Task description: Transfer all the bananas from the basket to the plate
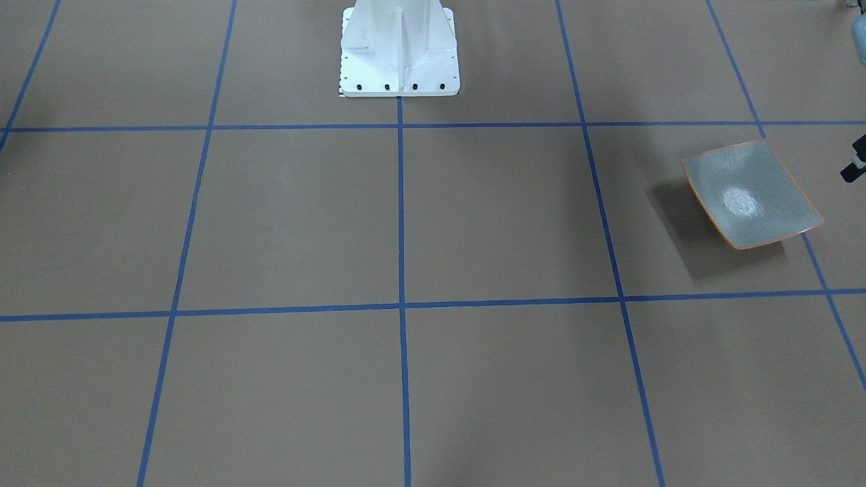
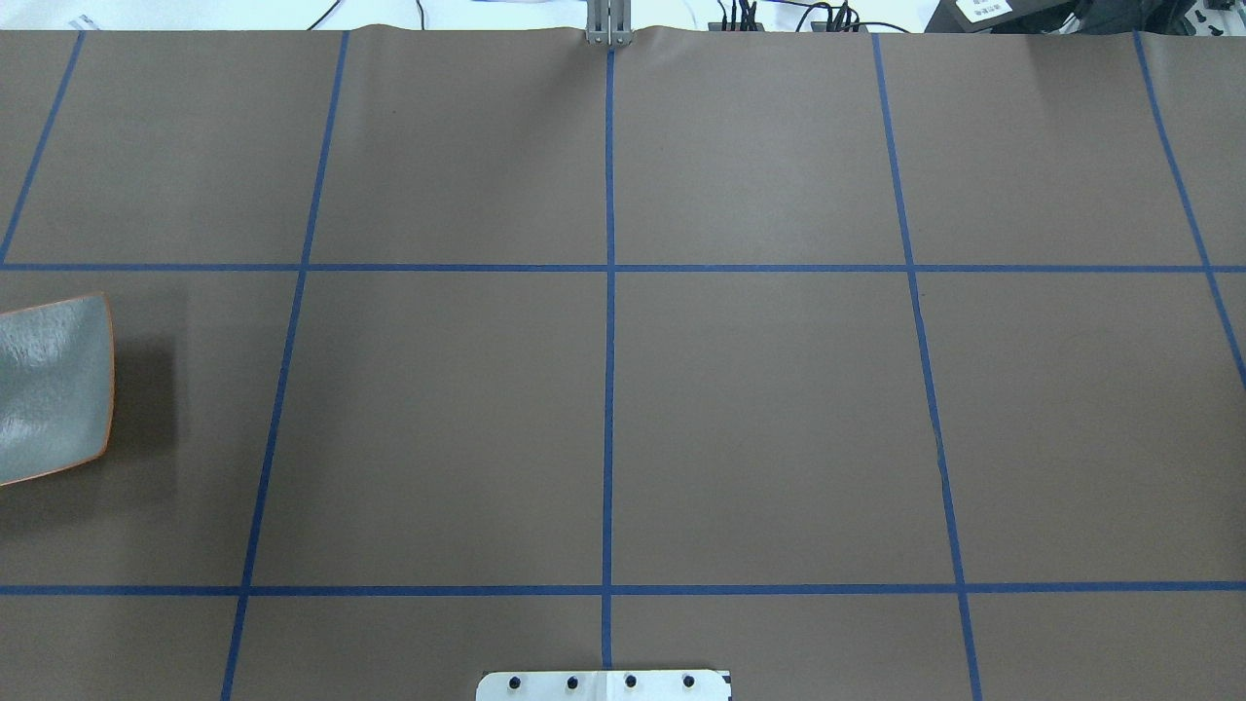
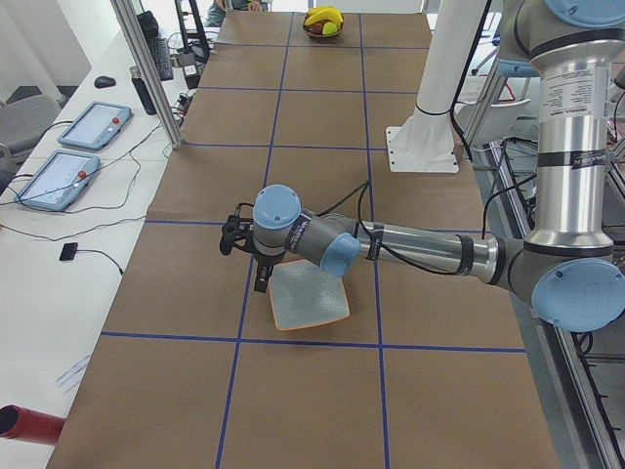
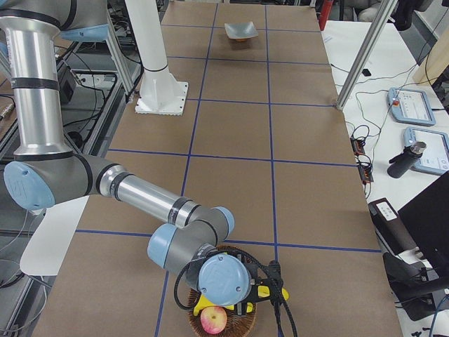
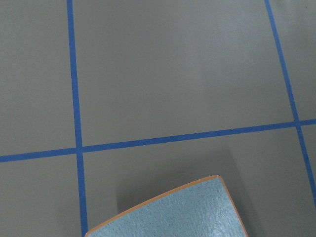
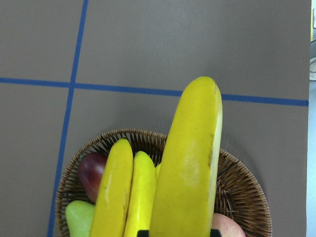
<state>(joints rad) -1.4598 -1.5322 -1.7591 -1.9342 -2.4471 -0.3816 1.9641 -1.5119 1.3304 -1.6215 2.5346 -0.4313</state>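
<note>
The right pincer hangs over the basket at the robot's right end of the bench. It is grasping the front banana, which juts out from it, large and close in the wrist view. The fingers themselves are cut off at that view's lower edge, with only a dark sliver showing on either side of the fruit. Beneath the pincer two more bananas lie side by side in the basket, their lower ends out of frame. A dark red fruit and a green one sit to one side of them, and a pink apple is half hidden on the other. The left pincer hovers just beside the plate, above one corner. Its wrist camera catches no fingers and the side view is too small, so I cannot tell whether it is released or clenched. The plate's glazed face shows bare in the front view, while the overhead view cuts it off at the left edge.
</note>
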